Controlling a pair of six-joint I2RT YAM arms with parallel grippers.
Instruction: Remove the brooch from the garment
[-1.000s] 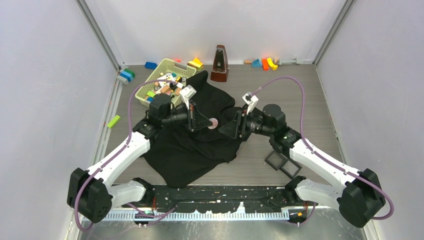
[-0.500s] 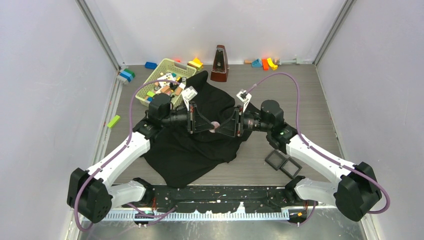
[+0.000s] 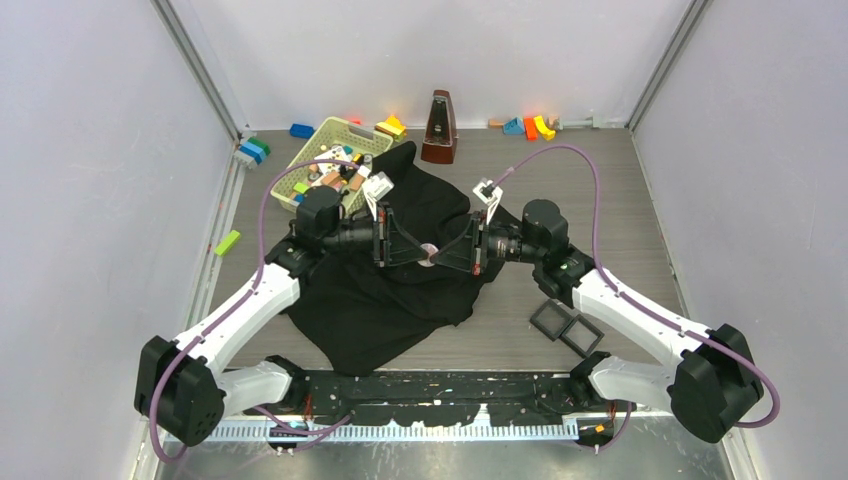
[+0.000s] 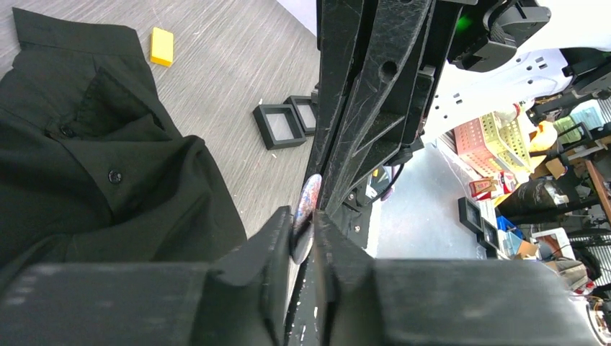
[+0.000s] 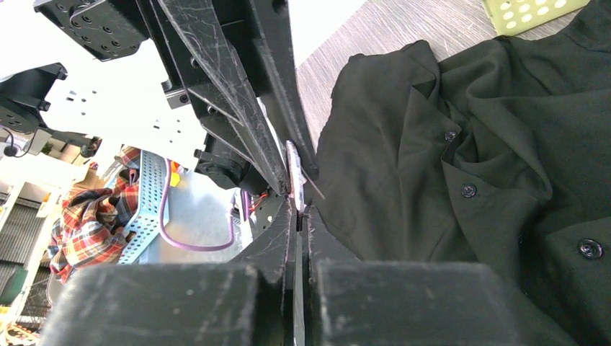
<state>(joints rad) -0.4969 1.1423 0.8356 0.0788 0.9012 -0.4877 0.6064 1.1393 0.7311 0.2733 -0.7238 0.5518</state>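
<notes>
The brooch (image 3: 428, 252), a small pinkish disc, hangs above the black garment (image 3: 380, 300) between the two grippers, which meet tip to tip. My left gripper (image 3: 418, 254) comes from the left and my right gripper (image 3: 440, 256) from the right. In the left wrist view the brooch (image 4: 308, 209) is edge-on between the left gripper's (image 4: 302, 216) fingers, which stand slightly apart around it. The right wrist view has the right gripper (image 5: 299, 209) shut on the lower edge of the brooch (image 5: 292, 173). The garment (image 5: 468, 144) lies crumpled below, its buttons showing.
A yellow-green basket (image 3: 325, 160) of toys stands behind the garment at the back left, a metronome (image 3: 438, 128) at the back middle. Two black square trays (image 3: 565, 325) lie at the right front. A yellow block (image 4: 161, 47) and a green block (image 3: 227, 242) lie loose.
The right gripper moved left to meet the left gripper and closed on the brooch. The left gripper's jaws, shut before, have parted a little.
</notes>
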